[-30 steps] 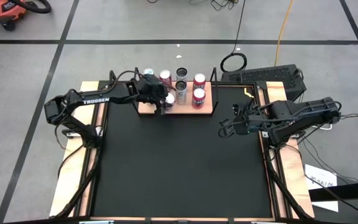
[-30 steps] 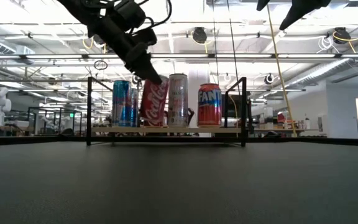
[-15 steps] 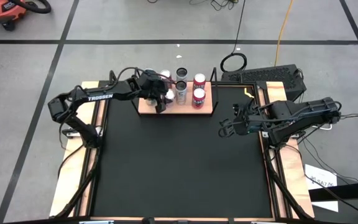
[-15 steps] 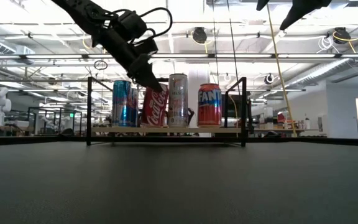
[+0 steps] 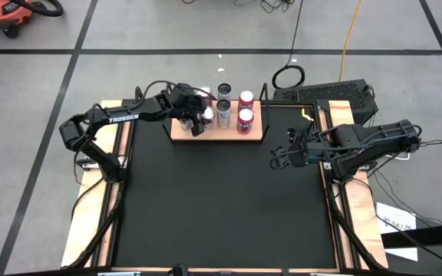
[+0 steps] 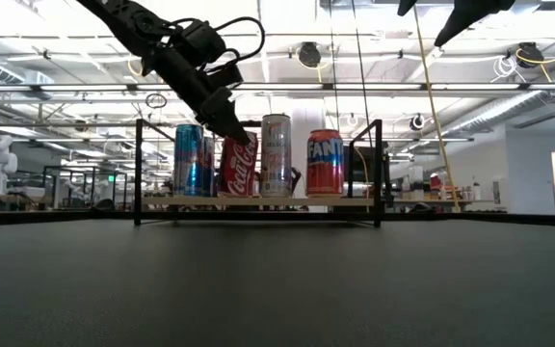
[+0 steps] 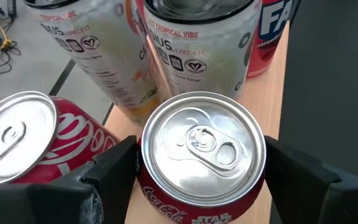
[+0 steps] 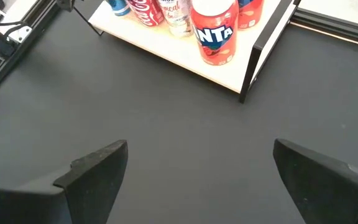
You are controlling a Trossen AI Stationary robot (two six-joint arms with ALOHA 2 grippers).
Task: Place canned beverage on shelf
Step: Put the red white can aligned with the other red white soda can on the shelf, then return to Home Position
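The shelf [image 5: 256, 132] is a light-wood board with black wire ends at the table's far edge. It carries several cans: a blue one [image 6: 188, 159], a tall white one [image 6: 276, 154] and a red Fanta can [image 6: 325, 162]. My left gripper [image 5: 203, 117] is over the shelf's left part, shut on a red Coca-Cola can [image 7: 201, 149]. That can stands at the board's near edge [image 6: 240, 166]. My right gripper [image 5: 276, 159] hangs open and empty above the table's right part. My left gripper pinches the Coca-Cola can's side wall just below its top rim [image 7: 143, 180], one finger [image 7: 114, 171] on each side. The fingers slant down from above and from the table's left. The can stands nearly upright with its base on the shelf board [image 6: 239, 197].
A second Coca-Cola can [image 7: 17, 143] and two tall white cans [image 7: 197, 50] stand close behind and beside the held can. The shelf's black end brackets [image 6: 378, 172] rise at both ends. The black table top [image 5: 221, 207] lies in front of the shelf.
My left gripper has gone toward the table's far edge and down with the Coca-Cola can. The can was tilted and lifted above the board. It now stands nearly upright on the shelf beside the tall white can.
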